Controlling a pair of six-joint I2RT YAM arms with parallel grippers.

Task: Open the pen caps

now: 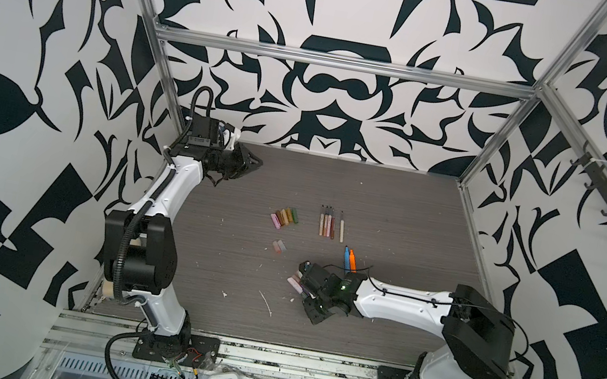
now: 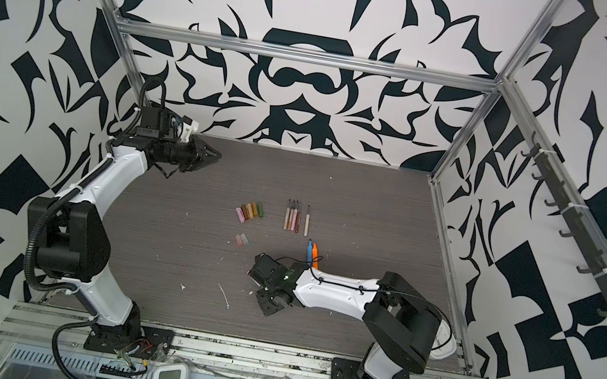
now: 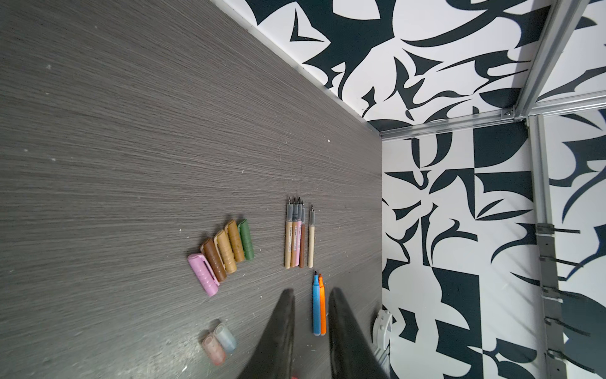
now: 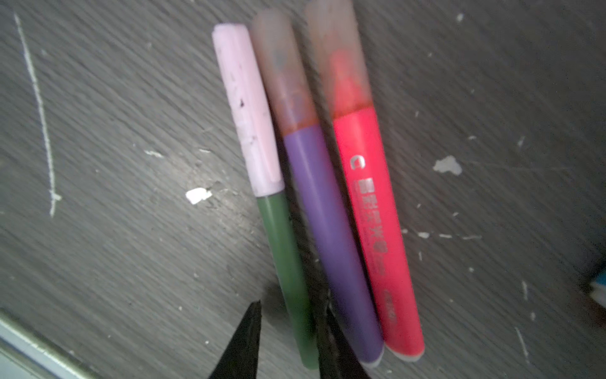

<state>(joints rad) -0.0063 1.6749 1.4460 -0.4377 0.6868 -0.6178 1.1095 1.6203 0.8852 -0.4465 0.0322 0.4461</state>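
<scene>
Three capped pens lie side by side under my right gripper [image 4: 290, 308]: a thin green pen [image 4: 285, 256] with a pale pink cap [image 4: 246, 108], a purple pen [image 4: 324, 213] and a pink pen [image 4: 370, 213], both with translucent caps. The right jaws are open and straddle the green pen's tail. One finger sits between the green and purple pens; the other stands clear of the green one. Loose pen caps [image 1: 284, 216] lie in a row mid-table, with two translucent caps [image 1: 280, 246] nearer. My left gripper [image 1: 254, 161] hovers at the back left, narrowly open and empty.
Several uncapped thin pens [image 1: 331, 223] lie in a row at mid-table. A blue and an orange pen [image 1: 350, 258], both uncapped, lie just behind the right wrist. White scraps [image 1: 267, 302] dot the table [image 1: 394, 215]. The right arm [image 1: 400, 300] stretches low across the table's right half.
</scene>
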